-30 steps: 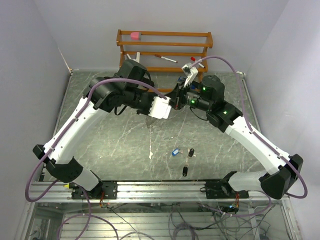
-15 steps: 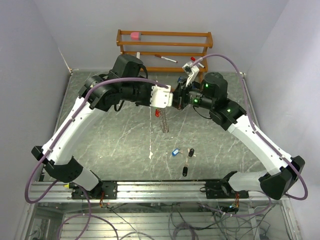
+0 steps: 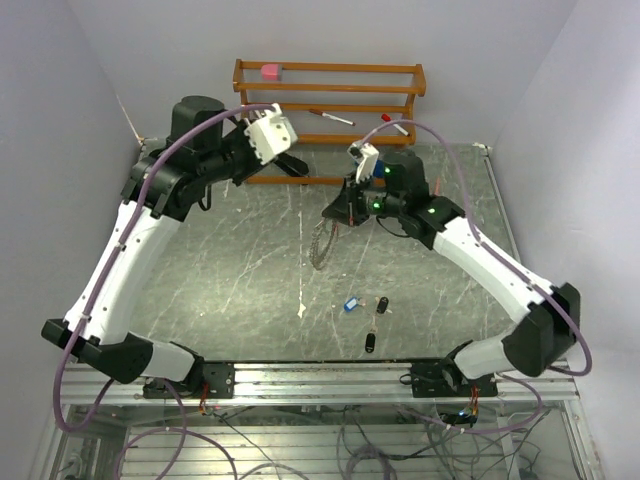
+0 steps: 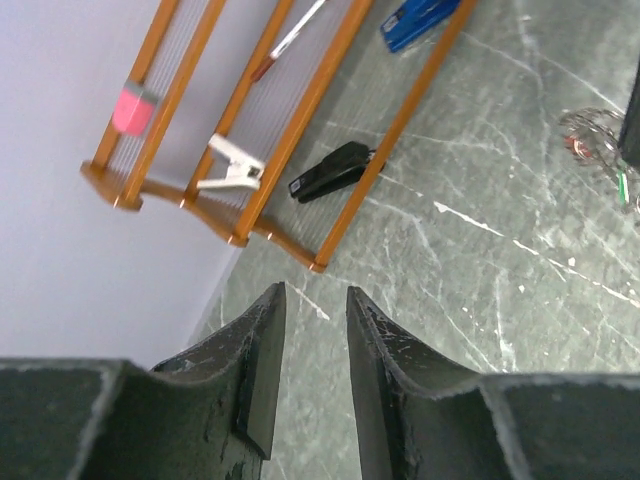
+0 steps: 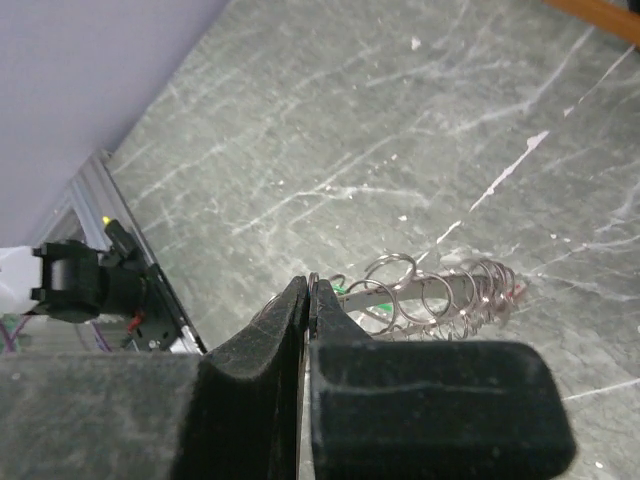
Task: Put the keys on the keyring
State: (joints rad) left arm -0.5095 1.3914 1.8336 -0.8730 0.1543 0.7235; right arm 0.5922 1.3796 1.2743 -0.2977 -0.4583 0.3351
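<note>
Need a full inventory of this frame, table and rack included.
keyring: 1, silvery, hanging from right hand
blue key: 1, blue, table front centre
black keys: 2, black, beside blue key
rack: 1, wooden, back edge
markers: 2, red-capped, on rack
pink block: 1, pink, rack top
clip: 1, white, in rack
black stapler: 1, black, low in rack
blue stapler: 1, blue, low in rack
table: 1, grey-green marbled
left hand: 1, black, open, near rack
right hand: 1, black, shut on keyring

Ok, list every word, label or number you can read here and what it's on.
None can be read in any view.
The keys, the keyring, the blue stapler and the marker: any print is too small or blurred to read.
</note>
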